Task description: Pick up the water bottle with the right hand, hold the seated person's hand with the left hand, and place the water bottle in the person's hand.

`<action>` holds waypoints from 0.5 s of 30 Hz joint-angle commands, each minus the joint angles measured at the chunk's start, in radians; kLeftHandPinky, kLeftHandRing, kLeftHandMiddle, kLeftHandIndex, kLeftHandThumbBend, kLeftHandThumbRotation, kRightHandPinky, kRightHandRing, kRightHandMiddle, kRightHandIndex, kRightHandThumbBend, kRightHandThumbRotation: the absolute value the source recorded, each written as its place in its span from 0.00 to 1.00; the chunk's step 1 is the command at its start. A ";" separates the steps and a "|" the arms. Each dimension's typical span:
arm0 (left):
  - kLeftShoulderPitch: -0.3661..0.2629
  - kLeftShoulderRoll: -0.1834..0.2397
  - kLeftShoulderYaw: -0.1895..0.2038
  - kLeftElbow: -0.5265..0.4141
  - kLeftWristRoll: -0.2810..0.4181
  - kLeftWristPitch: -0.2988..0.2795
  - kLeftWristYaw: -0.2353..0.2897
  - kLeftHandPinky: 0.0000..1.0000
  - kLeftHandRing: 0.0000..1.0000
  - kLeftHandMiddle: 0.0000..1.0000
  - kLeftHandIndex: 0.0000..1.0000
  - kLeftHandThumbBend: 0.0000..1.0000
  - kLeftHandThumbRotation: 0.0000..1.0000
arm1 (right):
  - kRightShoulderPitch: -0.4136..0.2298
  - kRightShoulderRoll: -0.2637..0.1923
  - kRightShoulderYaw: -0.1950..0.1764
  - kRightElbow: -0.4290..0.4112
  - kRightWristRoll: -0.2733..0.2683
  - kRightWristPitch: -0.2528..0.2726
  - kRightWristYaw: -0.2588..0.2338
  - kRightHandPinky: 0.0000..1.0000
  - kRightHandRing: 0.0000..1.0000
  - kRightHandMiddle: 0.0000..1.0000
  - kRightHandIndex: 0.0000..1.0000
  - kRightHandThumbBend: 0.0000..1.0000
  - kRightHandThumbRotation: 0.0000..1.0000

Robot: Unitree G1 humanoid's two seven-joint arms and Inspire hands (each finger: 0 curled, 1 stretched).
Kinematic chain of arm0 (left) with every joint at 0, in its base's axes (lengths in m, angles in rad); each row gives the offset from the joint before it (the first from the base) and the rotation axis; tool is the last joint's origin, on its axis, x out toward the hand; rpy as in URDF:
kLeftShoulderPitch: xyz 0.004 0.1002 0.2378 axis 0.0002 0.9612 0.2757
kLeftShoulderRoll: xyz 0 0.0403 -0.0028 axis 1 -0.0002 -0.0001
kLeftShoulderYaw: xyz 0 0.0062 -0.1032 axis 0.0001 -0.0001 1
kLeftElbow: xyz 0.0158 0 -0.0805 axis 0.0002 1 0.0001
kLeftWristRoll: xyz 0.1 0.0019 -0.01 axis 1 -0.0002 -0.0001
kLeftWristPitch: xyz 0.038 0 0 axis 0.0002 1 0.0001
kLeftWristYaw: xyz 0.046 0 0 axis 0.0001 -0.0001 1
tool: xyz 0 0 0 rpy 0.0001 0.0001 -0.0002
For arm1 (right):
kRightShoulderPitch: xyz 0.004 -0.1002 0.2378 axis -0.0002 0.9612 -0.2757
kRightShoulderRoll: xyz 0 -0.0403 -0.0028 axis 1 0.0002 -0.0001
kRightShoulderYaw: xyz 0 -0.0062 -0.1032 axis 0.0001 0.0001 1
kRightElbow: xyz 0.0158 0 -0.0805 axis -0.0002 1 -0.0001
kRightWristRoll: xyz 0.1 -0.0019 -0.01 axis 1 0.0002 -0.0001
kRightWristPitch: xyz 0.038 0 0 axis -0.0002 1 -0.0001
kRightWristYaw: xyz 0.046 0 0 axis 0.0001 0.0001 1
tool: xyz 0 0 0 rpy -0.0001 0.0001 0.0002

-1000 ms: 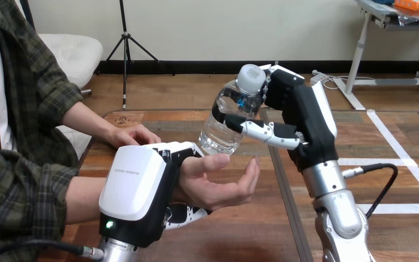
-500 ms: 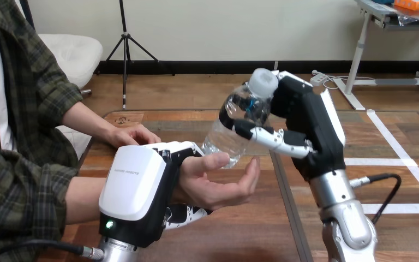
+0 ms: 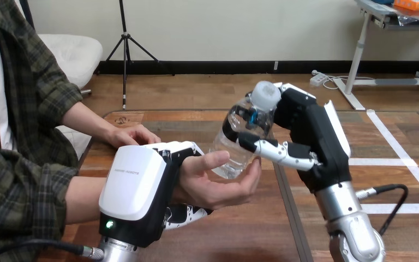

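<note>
**Fingers (image 3: 187, 214) round the wrist, bottle barely landed**

The left hand (image 3: 136, 194) clasps the person's wrist (image 3: 183, 188). Beyond, the tilted bottle (image 3: 240, 139) seems to touch the person's hand (image 3: 218, 185) with its base; the right hand (image 3: 311, 136) grips its upper half. Released too soon, it could roll onto the table (image 3: 240, 237).

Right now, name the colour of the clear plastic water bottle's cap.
White: the cap of the clear plastic water bottle, best in the head view.
</note>
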State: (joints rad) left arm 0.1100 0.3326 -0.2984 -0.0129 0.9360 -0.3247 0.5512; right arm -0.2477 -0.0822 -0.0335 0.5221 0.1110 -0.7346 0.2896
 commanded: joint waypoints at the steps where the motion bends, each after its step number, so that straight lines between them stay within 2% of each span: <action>1: -0.047 -0.015 -0.006 -0.060 -0.001 -0.011 0.001 0.31 0.39 0.46 0.48 0.90 0.00 | -0.028 -0.016 -0.011 -0.080 -0.013 -0.037 -0.015 0.46 0.46 0.50 0.57 0.65 0.00; 5: -0.046 -0.013 -0.004 -0.062 -0.004 -0.013 -0.001 0.31 0.39 0.46 0.48 0.90 0.00 | -0.012 -0.018 -0.014 -0.092 -0.015 -0.042 -0.017 0.46 0.45 0.50 0.57 0.66 0.00; 15: -0.047 -0.010 -0.001 -0.061 -0.006 -0.014 -0.001 0.31 0.39 0.46 0.48 0.90 0.00 | 0.018 -0.015 -0.013 -0.108 0.031 -0.043 0.017 0.47 0.44 0.49 0.57 0.66 0.00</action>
State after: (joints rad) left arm 0.1100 0.3340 -0.2971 -0.0136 0.9358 -0.3247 0.5509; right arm -0.1978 -0.0893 -0.0393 0.4816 0.1079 -0.7423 0.2953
